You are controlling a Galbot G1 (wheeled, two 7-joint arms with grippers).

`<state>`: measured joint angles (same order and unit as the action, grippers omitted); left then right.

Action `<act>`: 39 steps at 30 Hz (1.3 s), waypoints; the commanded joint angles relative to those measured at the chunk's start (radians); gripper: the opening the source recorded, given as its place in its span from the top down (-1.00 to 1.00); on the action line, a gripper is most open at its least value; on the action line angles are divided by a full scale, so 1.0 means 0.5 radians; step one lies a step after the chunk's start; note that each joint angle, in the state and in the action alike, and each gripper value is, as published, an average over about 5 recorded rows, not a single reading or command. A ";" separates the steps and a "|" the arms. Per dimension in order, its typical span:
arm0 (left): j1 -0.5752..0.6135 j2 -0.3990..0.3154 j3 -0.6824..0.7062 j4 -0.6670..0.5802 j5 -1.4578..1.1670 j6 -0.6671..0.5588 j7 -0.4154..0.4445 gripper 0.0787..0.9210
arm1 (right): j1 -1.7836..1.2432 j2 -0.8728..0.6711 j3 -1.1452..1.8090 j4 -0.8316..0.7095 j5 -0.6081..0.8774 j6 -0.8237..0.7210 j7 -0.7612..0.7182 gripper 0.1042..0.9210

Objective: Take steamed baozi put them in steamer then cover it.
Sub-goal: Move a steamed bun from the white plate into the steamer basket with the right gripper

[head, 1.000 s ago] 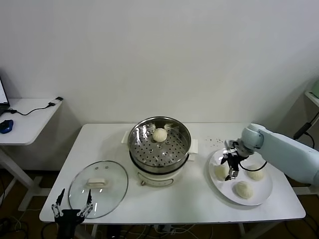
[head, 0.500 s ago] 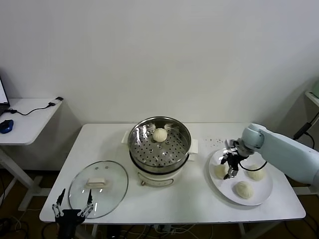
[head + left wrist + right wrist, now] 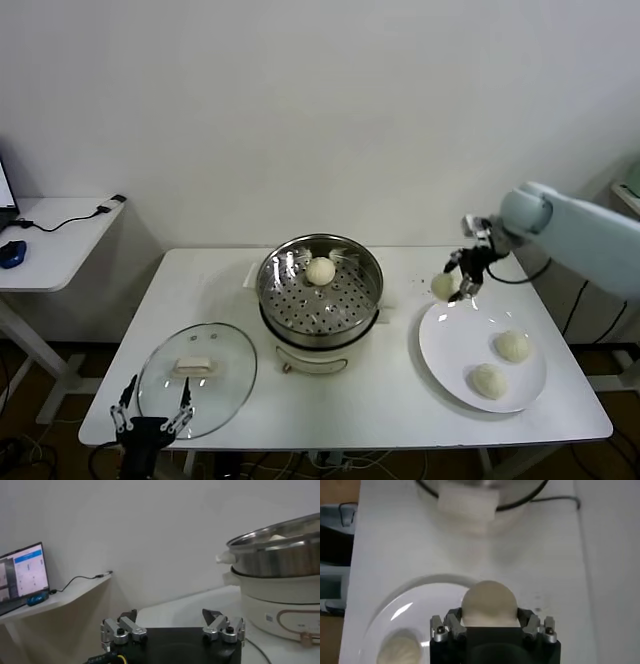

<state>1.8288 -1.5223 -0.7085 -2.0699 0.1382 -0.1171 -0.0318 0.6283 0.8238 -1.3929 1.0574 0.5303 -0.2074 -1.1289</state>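
My right gripper (image 3: 455, 290) is shut on a cream-white baozi (image 3: 443, 286) and holds it in the air above the far left edge of the white plate (image 3: 455, 350). In the right wrist view the bun (image 3: 488, 602) sits between the fingers. Two more baozi (image 3: 512, 346) (image 3: 488, 381) lie on the plate. One baozi (image 3: 320, 270) rests on the perforated tray at the back of the steamer (image 3: 320, 300). The glass cover (image 3: 197, 377) lies flat on the table at the front left. My left gripper (image 3: 150, 420) is open and empty above the table's front left edge.
The steamer (image 3: 280, 575) stands at the table's middle, its white side handle (image 3: 467, 502) facing the plate (image 3: 420, 610). A side desk (image 3: 50, 235) with a blue mouse and cables stands to the left. A shelf edge shows at the far right.
My right gripper closed on the left baozi on the plate and lifted it up and toward the back. The left arm stayed put.
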 commanded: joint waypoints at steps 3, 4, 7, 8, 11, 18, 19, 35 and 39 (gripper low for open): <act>0.010 0.008 0.034 -0.005 -0.001 0.011 -0.034 -0.77 | 0.651 0.594 -0.475 -0.078 0.700 -0.085 0.028 -0.50; 0.009 0.009 0.038 -0.008 0.000 0.021 -0.049 -0.77 | 0.615 0.674 -0.444 -0.104 0.708 -0.098 0.039 -0.49; 0.007 0.013 0.048 -0.018 0.006 0.048 -0.090 -0.77 | 0.506 0.889 -0.366 -0.184 0.715 -0.128 0.069 -0.50; 0.006 0.013 0.048 -0.020 0.008 0.051 -0.100 -0.77 | 0.466 0.955 -0.348 -0.212 0.716 -0.135 0.079 -0.50; 0.002 0.013 0.041 -0.022 0.011 0.052 -0.106 -0.77 | 0.368 1.125 -0.323 -0.282 0.716 -0.148 0.099 -0.51; -0.015 0.007 0.030 -0.045 0.008 0.068 -0.106 -0.77 | 0.144 1.374 -0.298 -0.419 0.695 -0.161 0.135 -0.51; -0.015 0.006 0.028 -0.046 0.007 0.069 -0.107 -0.77 | 0.114 1.394 -0.298 -0.428 0.686 -0.163 0.141 -0.51; 0.016 0.008 -0.005 -0.037 -0.039 0.064 -0.107 -0.77 | -0.154 1.426 -0.350 -0.426 0.582 -0.181 0.213 -0.51; 0.012 0.006 -0.003 -0.024 -0.035 0.064 -0.106 -0.77 | -0.182 1.410 -0.349 -0.430 0.552 -0.180 0.213 -0.51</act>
<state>1.8348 -1.5183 -0.7112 -2.0879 0.1228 -0.0871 -0.0835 0.5865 1.4938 -1.5579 0.8549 0.8202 -0.2943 -1.0312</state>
